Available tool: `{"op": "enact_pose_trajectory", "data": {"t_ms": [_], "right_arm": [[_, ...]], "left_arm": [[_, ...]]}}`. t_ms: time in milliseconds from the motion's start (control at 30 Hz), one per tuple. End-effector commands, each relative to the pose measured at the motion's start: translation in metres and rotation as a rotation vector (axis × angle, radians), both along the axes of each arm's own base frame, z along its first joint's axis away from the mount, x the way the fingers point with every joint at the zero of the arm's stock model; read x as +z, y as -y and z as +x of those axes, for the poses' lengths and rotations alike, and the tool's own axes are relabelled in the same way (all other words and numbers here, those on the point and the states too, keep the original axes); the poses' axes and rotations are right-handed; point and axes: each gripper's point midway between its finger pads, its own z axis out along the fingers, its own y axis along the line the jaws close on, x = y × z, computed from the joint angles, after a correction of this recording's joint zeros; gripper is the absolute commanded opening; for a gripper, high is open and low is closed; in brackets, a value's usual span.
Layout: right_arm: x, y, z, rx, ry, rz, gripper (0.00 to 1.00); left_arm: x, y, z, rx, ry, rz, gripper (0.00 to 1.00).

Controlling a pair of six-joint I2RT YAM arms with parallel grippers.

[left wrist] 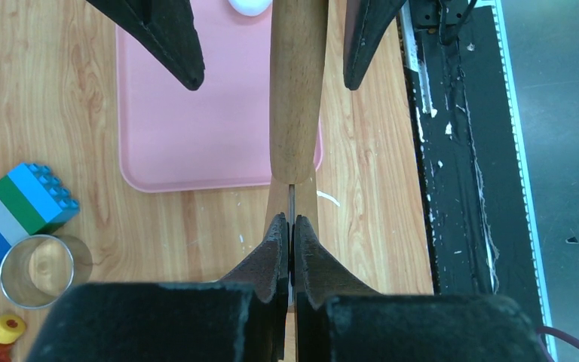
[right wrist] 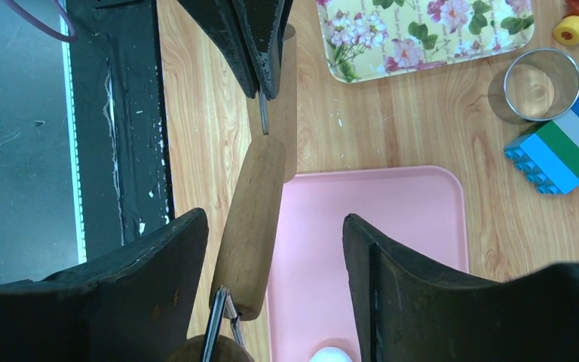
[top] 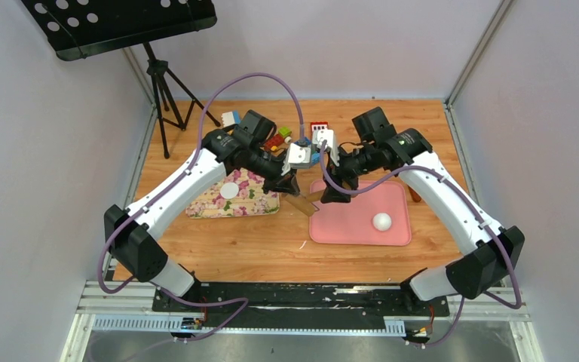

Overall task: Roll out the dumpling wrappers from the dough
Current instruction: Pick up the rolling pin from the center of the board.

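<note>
**doughwatcher:** Overhead view first, what's going on?

**pinhead22:** Both arms are reaching into the middle of the wooden table [top: 219, 249]. The left gripper [top: 292, 185] is pinching one end of the rolling pin [top: 306, 202], just left of the pink mat [top: 350, 226]. The right gripper [top: 330, 194] is hanging over the pin's other end, at the mat's upper left corner. The dough ball [top: 381, 221] is sitting on the mat, lower right of centre and well apart from both grippers. One round wrapper [top: 230, 190] is lying on the floral tray [top: 260, 205], left of centre. Toy blocks [top: 277, 140] are sitting behind the grippers, and a music stand [top: 121, 23] is filling the upper left.

**doughwatcher:** And the left wrist cam?

**pinhead22:** Its fingers [left wrist: 275, 249] are squeezing together at bottom centre, with only a thin metal bit of the pin between them. The pin is running straight up the frame. The right gripper's fingers are standing off on either side of it near the top. The dough is just peeking in at the top edge. A metal ring [left wrist: 36, 270] is sitting at lower left, beside the blocks.

**doughwatcher:** Right wrist?

**pinhead22:** Its fingers [right wrist: 158, 279] are gaping wide at the bottom. The pin is running between them, close to the left one, and I can't tell if it's touching. They aren't holding anything. The dough is poking in at the bottom edge, on the mat. The tray is showing at the top.
</note>
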Motion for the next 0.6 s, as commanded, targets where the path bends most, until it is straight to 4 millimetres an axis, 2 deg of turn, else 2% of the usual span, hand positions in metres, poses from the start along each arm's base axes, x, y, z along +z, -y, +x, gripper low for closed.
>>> {"op": "enact_pose_trajectory", "data": {"t_ms": [0,100,267,367,433,567], "right_arm": [[0.008,0.000,0.003,0.010,0.061,-0.015,0.68],[0.012,0.007,0.005,-0.009,0.117,-0.025,0.73],[0.032,0.014,-0.002,-0.022,0.196,0.009,0.79],[0.042,0.016,-0.004,-0.031,0.216,0.029,0.71],[0.042,0.018,-0.005,-0.035,0.220,0.025,0.67],[0.024,0.022,-0.007,-0.030,0.196,-0.012,0.64]], "left_arm": [[0.032,0.013,-0.001,-0.037,0.045,-0.106,0.00],[0.032,0.013,-0.001,-0.031,0.048,-0.113,0.00],[0.032,0.012,-0.002,-0.032,0.048,-0.113,0.00],[0.035,0.012,-0.003,-0.034,0.051,-0.118,0.00],[0.037,0.012,-0.003,-0.033,0.053,-0.124,0.00],[0.043,0.013,-0.006,-0.040,0.047,-0.139,0.00]]}}
